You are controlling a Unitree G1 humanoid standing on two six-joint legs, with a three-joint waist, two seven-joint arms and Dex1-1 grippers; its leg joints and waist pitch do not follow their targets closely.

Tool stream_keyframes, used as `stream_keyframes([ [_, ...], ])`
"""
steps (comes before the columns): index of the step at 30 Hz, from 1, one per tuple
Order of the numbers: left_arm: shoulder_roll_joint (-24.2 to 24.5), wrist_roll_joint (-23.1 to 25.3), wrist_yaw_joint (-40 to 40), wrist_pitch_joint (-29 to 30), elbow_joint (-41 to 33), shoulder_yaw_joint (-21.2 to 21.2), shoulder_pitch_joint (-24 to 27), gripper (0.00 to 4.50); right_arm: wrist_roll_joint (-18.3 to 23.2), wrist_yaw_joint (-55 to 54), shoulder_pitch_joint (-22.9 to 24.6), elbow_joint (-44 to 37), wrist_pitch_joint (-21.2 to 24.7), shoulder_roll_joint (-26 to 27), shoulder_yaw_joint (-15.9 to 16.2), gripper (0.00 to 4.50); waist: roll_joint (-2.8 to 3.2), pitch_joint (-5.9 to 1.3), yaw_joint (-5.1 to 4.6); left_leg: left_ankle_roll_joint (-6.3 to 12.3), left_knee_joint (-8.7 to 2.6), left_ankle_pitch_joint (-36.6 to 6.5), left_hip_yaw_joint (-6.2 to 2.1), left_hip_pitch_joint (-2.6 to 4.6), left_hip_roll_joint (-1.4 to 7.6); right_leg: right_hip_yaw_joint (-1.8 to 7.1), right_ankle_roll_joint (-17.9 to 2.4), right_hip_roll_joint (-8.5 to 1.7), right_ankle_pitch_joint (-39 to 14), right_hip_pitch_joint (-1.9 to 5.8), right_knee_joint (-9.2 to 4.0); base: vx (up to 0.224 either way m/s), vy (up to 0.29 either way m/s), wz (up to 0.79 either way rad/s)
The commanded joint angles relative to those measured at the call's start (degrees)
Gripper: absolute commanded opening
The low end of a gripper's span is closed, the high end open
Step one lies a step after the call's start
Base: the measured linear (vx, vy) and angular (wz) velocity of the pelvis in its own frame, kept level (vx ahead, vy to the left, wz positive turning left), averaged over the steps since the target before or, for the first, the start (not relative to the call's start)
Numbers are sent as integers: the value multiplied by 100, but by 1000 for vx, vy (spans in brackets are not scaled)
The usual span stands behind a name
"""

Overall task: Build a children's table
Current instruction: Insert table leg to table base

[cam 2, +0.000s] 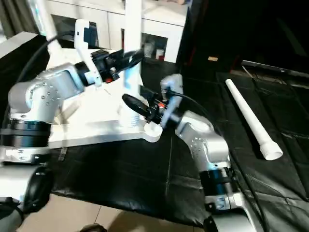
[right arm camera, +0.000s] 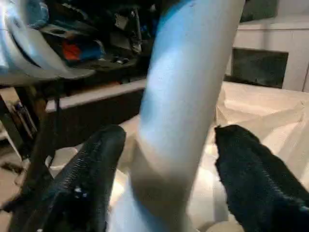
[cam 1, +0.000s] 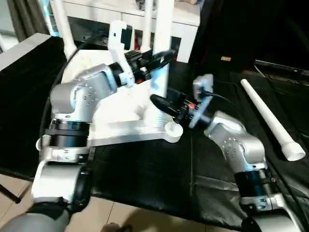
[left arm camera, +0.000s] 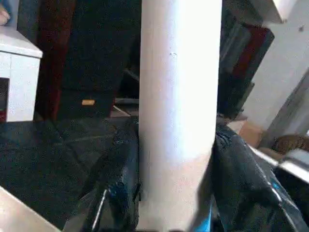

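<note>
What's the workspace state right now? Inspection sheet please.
Surface: black cloth over the bench.
Job's things: table top lies underside up; upright leg stands in its near corner; loose leg lies on the cloth.
Clutter: nothing seen.
Grippers: left gripper clamps the upright leg; right gripper straddles its base, fingers apart from it.
Cables: black cable arches over the left arm.
Surroundings: white cabinet behind.

white tabletop [cam 1: 120,126] upside down, leg [cam 1: 162,43] upright in socket, spare leg [cam 1: 270,118] lying apart
</note>
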Motion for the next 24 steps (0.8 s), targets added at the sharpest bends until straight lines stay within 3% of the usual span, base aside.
stream_keyframes([
  [1,16,24,-134,-42,-223,-151,-80,182,52,30,-175,59,171,-86,-69,353,80,-392,-21,-311,-304,-631,87,210,-39,49,-1106,-171,918,245,-310,0,0,0],
  [3,38,15,-208,-31,-271,-197,-68,182,157,113,-247,92,296,-106,-119,353,68,-391,-28,-298,-304,-660,91,211,-38,49,-1127,-166,926,247,-310,0,0,0],
  [5,107,2,-392,-46,-393,-340,-42,182,496,401,-388,129,782,-207,-162,353,64,-396,-22,-250,-301,-642,89,210,-42,46,-1158,-159,981,264,-305,0,0,0],
  [9,143,-8,-517,-41,-524,-454,-15,182,676,641,-453,147,1069,-294,-150,353,41,-397,-7,-206,-285,-489,100,187,-44,46,-1178,-170,1162,270,-289,0,0,0],
  [15,218,-37,-720,-6,-693,-595,23,182,595,907,-560,243,1337,-494,52,353,30,-397,-6,-239,-283,-490,107,194,-42,45,-1202,-176,1046,263,-288,0,0,0],
  [24,189,-190,-800,142,-815,-572,33,182,652,1039,-567,239,1458,-547,101,271,23,-405,2,-227,-268,-388,112,194,-47,42,-1245,-169,1160,262,-273,0,0,0],
])
